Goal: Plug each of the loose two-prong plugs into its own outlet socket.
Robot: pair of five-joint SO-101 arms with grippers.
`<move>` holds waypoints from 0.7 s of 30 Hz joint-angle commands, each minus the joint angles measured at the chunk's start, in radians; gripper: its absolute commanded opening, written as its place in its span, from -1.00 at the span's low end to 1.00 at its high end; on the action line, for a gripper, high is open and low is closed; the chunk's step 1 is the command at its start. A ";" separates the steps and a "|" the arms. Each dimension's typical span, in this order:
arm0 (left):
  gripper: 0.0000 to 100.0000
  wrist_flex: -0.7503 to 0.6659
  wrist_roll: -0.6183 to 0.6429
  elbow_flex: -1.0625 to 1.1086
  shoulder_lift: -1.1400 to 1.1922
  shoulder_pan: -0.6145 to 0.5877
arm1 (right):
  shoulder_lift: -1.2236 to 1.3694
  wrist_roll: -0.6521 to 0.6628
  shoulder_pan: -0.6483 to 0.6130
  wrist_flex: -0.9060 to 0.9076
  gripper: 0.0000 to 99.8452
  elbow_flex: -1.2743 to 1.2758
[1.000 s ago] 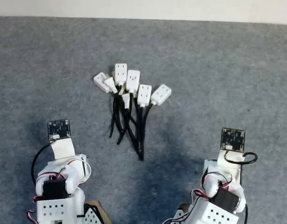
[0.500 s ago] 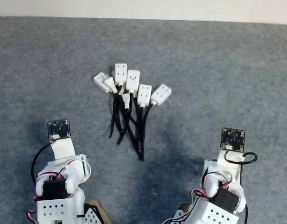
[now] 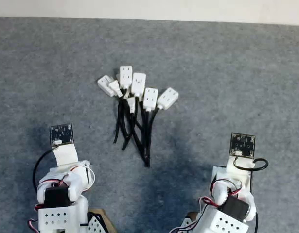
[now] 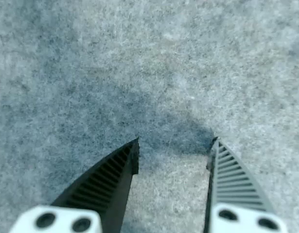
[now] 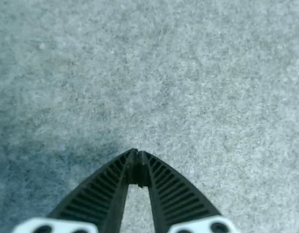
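Nothing is picked up yet, so we are right at the opening step. The bundle (image 3: 134, 104) lies out in the middle of the grey mat (image 3: 246, 68). Its white ends fan out at the far side and its black cords (image 3: 134, 131) trail back in a tangle toward the robot. The bigger white blocks look like the sockets (image 3: 150, 98), five of them side by side and touching or nearly so. The smaller white pieces tucked among them look like the plugs (image 3: 131, 104), though I can't say for sure which end is which.

Both arms sit low at the near edge, one arm (image 3: 59, 189) on one side and the other arm (image 3: 234, 194) opposite, both well apart from the bundle.

The left gripper (image 4: 176, 143) has its jaws partly open over bare mat, with nothing between them. The right gripper (image 5: 138, 154) has its jaws pressed together tip to tip, with nothing in them, also over bare mat.

I judge the next move is a reach out to the cluster. One gripper must take a small plug by its body, and the pinched one will have to spread first. The other should pin a socket so it doesn't slide. With the pieces packed this close and the cords crossing, picking one out cleanly looks like the tricky part
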 commanded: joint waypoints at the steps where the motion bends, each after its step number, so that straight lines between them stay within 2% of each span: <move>1: -0.53 0.002 0.000 0.018 -0.007 0.012 | -0.015 0.012 0.005 0.008 -0.99 0.156; 21: -0.53 -0.055 -0.002 0.018 -0.007 0.013 | -0.015 0.014 -0.008 0.005 -0.99 0.156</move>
